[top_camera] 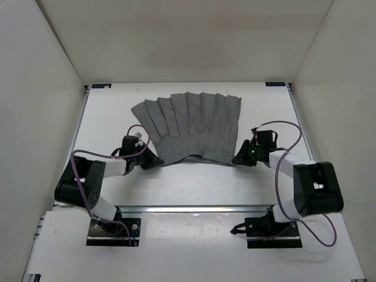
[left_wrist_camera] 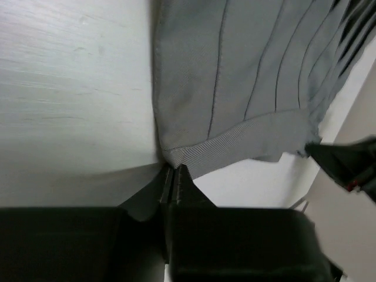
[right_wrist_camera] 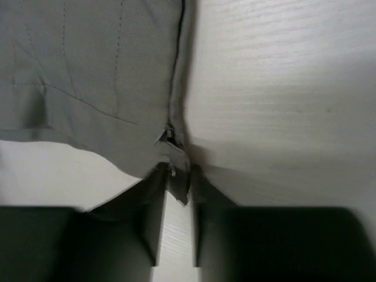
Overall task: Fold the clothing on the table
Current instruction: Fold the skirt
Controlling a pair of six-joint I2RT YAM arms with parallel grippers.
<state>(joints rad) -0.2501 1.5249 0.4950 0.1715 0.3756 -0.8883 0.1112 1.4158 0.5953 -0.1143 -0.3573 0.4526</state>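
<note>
The clothing (top_camera: 194, 126) is a grey pleated skirt lying flat on the table (top_camera: 194, 185), pleats fanned toward the back and its plain band along the near side. My left gripper (top_camera: 154, 162) is at the band's near left corner. In the left wrist view the left gripper (left_wrist_camera: 174, 169) has its jaws pressed together on the ribbed corner of the clothing (left_wrist_camera: 247, 76). My right gripper (top_camera: 239, 158) is at the near right corner. In the right wrist view the right gripper (right_wrist_camera: 179, 176) still shows a gap, with the zip corner of the clothing (right_wrist_camera: 88, 76) hanging between the fingers.
White walls enclose the table on the left, back and right. Metal rails run along the table's near edge (top_camera: 194, 208), where both arm bases are bolted. Purple cables loop off both arms.
</note>
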